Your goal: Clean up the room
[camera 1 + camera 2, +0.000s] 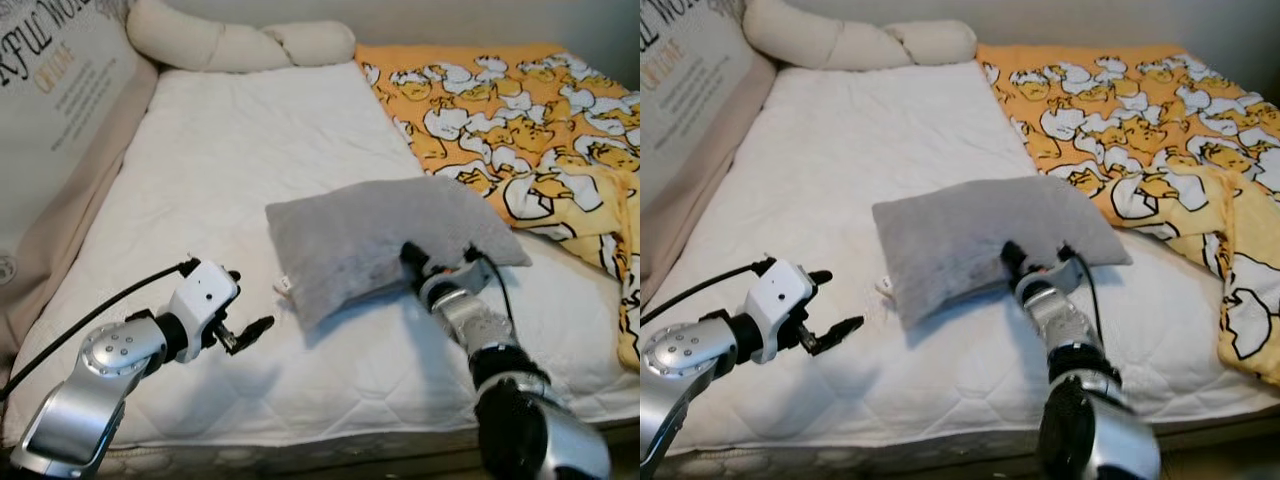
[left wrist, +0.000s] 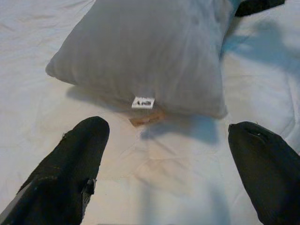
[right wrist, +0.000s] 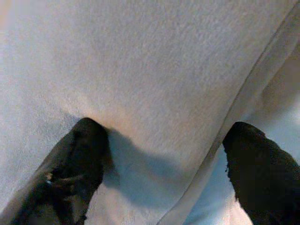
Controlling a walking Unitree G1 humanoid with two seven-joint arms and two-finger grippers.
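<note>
A grey pillow (image 1: 380,235) lies across the middle of the white mattress (image 1: 230,150). My right gripper (image 1: 412,260) is at the pillow's near edge, open. In the right wrist view one finger (image 3: 79,154) presses into the grey fabric (image 3: 164,70) and the other finger (image 3: 262,173) sits beyond the seam. My left gripper (image 1: 253,298) hovers open over the mattress, just left of the pillow's near left corner. The left wrist view looks past that gripper's spread fingers (image 2: 70,164) at the pillow (image 2: 150,47) and its small white tag (image 2: 143,102).
A yellow duck-print blanket (image 1: 520,120) lies rumpled over the bed's right side and hangs off its edge. A long cream bolster (image 1: 230,42) rests at the head. A printed cushion (image 1: 60,100) leans along the left side. The mattress's front edge (image 1: 300,430) is close to me.
</note>
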